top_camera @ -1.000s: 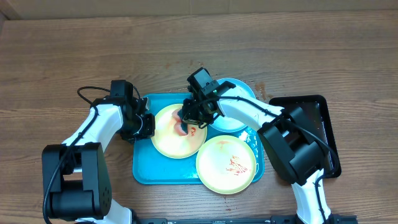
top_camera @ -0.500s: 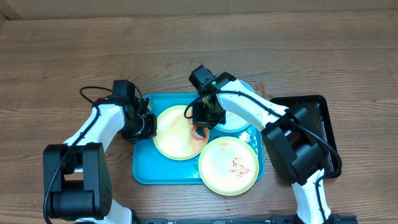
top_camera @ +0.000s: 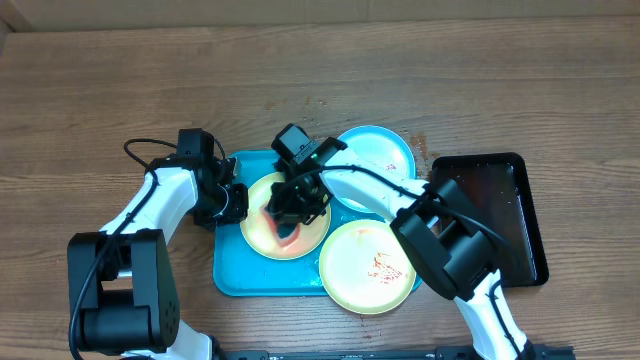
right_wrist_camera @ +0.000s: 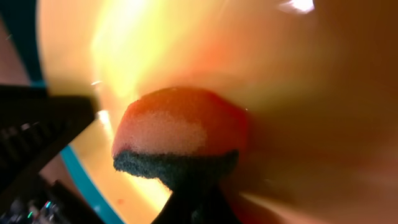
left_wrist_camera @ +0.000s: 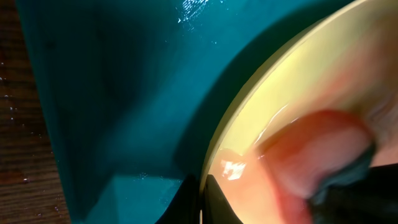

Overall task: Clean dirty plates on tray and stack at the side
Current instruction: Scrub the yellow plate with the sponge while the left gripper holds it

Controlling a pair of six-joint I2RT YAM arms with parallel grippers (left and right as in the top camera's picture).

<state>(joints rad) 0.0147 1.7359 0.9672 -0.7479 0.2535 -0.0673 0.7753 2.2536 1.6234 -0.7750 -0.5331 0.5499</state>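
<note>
Yellow-green plate [top_camera: 265,195]: lies on the left half of the tray [top_camera: 240,272], with a thin red film spread over its face as it is scrubbed.
Blue plate [top_camera: 380,150]: sits at the tray's far-right corner, away from the arm bases, overhanging the rim. From overhead it shows some red sauce streaks.
Second yellow-green plate [top_camera: 368,265]: rests at the tray's near-right corner, overlapping the tray's edge, with red streaks at its centre.
Right gripper [top_camera: 288,212]: clamped on a sponge [right_wrist_camera: 177,134], pink with a dark scouring layer, which presses against the yellow-green plate over the tray's left half.
Left gripper [top_camera: 232,203]: pinches that plate's rim on the side nearest the tray's left edge. The wrist view shows the rim running between the dark fingertips, apparently bracing the plate.
Just changed: within a second the sponge has swept from the plate's far-right part, near its right rim, to its middle. The right arm has swung toward the tray's left side, uncovering more of the blue plate.
Meaning for the task: this looks like mid-scrub on the first plate, with sauce smeared about but not yet gone. The streaked plates await their turn, and nothing is stacked beside the tray.
Black tray [top_camera: 500,200]: stands just off the tray's right side, with no plate on it.
</note>
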